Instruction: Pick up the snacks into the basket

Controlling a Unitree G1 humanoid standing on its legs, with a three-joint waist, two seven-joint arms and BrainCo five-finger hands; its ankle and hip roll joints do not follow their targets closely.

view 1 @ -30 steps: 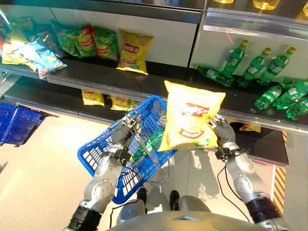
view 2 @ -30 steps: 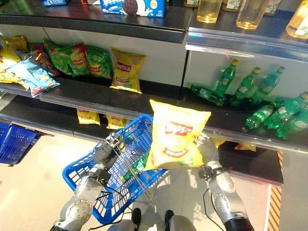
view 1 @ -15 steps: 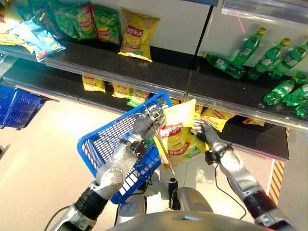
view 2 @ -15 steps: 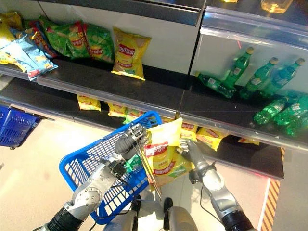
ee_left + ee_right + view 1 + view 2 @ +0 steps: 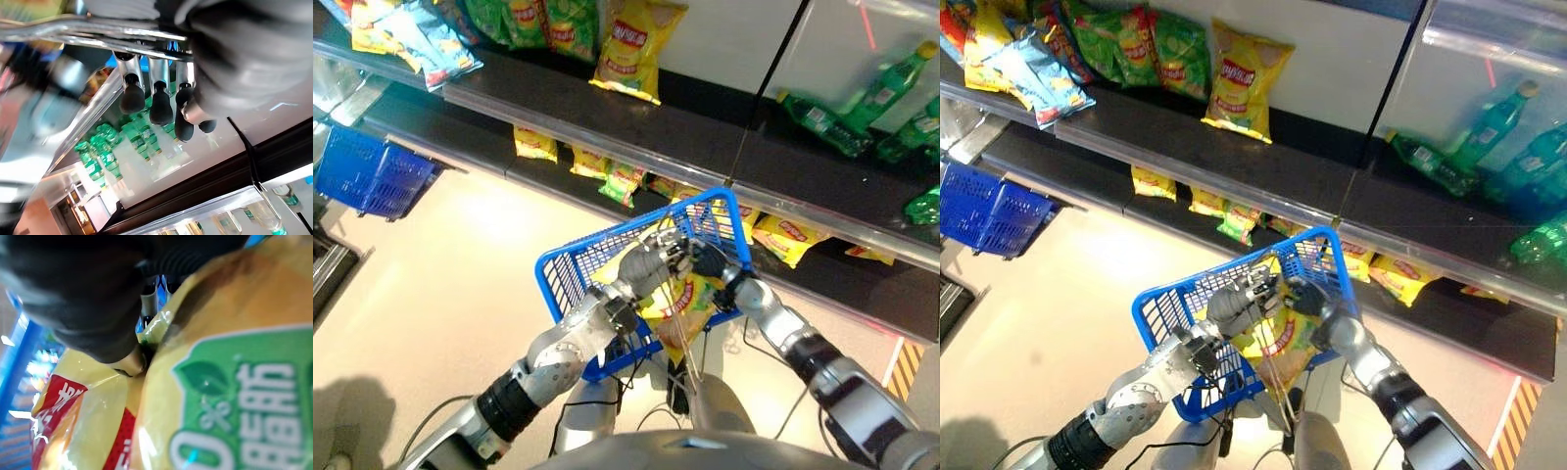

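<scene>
Yellow chip bag inside the blue basket, right hand on it.

The yellow chip bag (image 5: 683, 299) lies inside the blue basket (image 5: 570, 277), its red and green print facing up, its upper edge toward the basket's far rim. The right hand (image 5: 713, 262) reaches over the basket's right rim and is on the bag; in the right wrist view the bag (image 5: 215, 382) presses right against the hand's dark cover, and I cannot tell how its fingers are set. The left hand (image 5: 646, 266) has its fingers (image 5: 133, 96) curled round the basket's metal handle (image 5: 98, 29), holding the basket up in front of the dark shelves (image 5: 685, 132). Those shelves carry more yellow chip bags (image 5: 631, 44), green snack bags (image 5: 1151, 49) and green bottles (image 5: 862, 98). A second blue basket (image 5: 372, 176) sits at the far left, near the lower shelf.
</scene>
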